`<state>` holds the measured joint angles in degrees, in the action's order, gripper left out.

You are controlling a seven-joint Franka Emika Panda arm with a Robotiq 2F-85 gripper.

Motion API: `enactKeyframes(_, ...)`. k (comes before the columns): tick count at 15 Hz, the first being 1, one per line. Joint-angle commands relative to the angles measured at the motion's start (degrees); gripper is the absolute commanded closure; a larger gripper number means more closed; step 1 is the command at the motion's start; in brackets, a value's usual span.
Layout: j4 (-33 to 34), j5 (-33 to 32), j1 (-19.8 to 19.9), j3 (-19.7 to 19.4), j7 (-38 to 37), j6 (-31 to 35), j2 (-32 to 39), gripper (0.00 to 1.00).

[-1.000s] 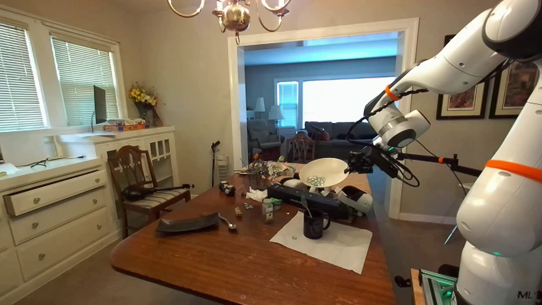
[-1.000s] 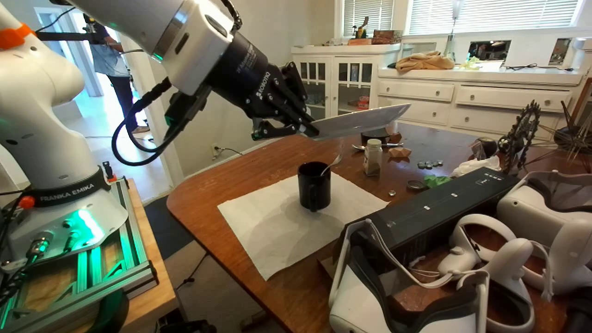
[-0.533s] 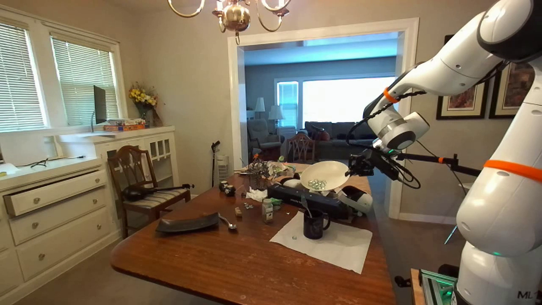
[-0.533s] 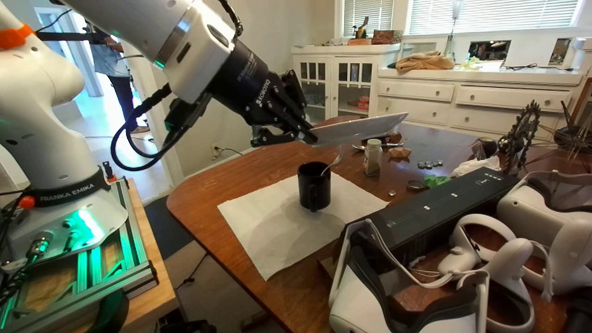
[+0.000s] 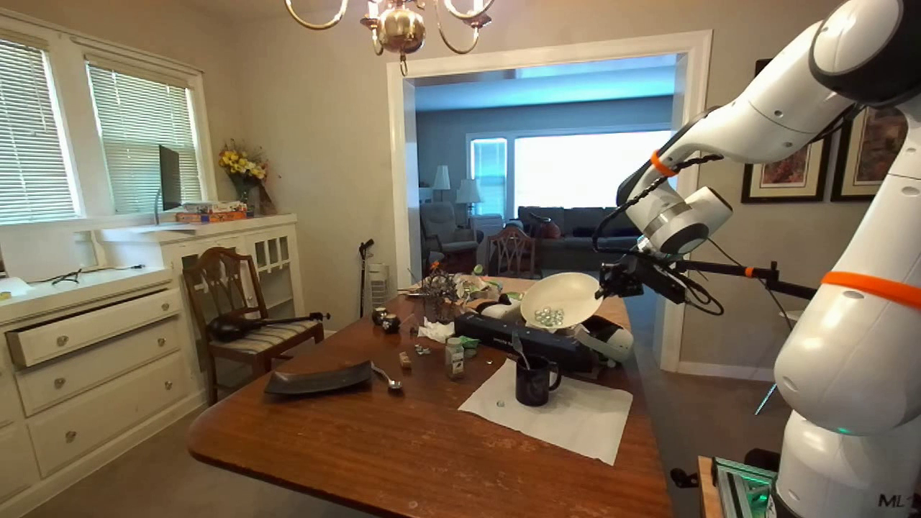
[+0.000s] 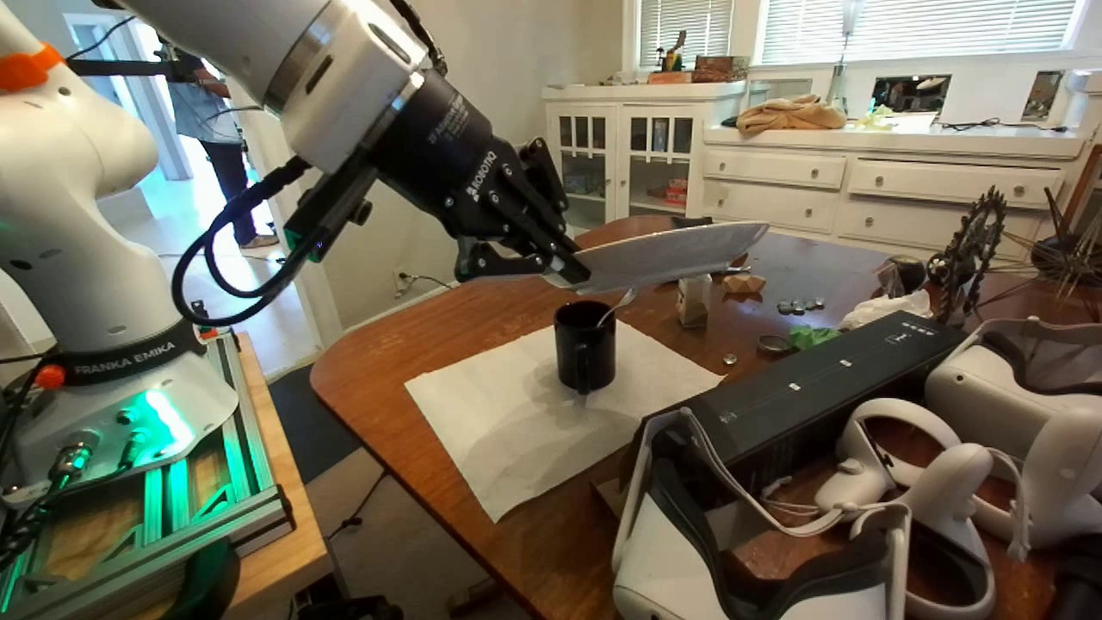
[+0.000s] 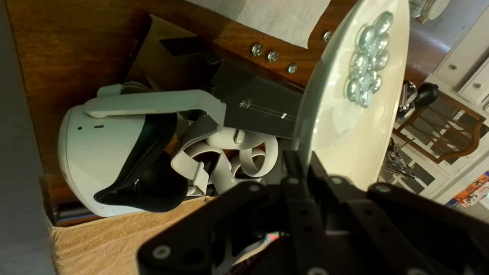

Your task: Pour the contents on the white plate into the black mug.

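Brown table (image 5: 345, 439), robot-side edge: my gripper (image 7: 305, 163) pinches the tilted white plate (image 5: 565, 293), apparently higher than the black mug (image 5: 532, 383).

I see a brown table (image 5: 360, 439) in an exterior view. On it, a dark tray (image 5: 320, 381) lies left, a white mat (image 5: 568, 419) right.

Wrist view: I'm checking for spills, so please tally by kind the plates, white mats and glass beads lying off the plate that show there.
White plate: 1
White mat: 1
Loose glass beads: 4
Total: 6
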<state>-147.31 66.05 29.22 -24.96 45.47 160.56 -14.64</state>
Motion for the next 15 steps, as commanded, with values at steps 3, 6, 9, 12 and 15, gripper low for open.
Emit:
enactKeyframes(3,-1.2,-1.9,-0.4,2.7,1.1,2.9,-3.9,0.98)
enactKeyframes(6,-1.5,-2.8,-0.4,5.0,1.1,4.5,-4.5,0.98)
enactKeyframes(9,-2.2,-4.1,0.0,7.3,0.6,6.2,-5.1,0.98)
enactKeyframes(12,-3.7,-5.7,0.6,9.2,0.3,8.3,-6.2,0.98)
enactKeyframes(15,-6.1,-7.7,1.4,11.0,-0.1,10.4,-8.0,0.98)
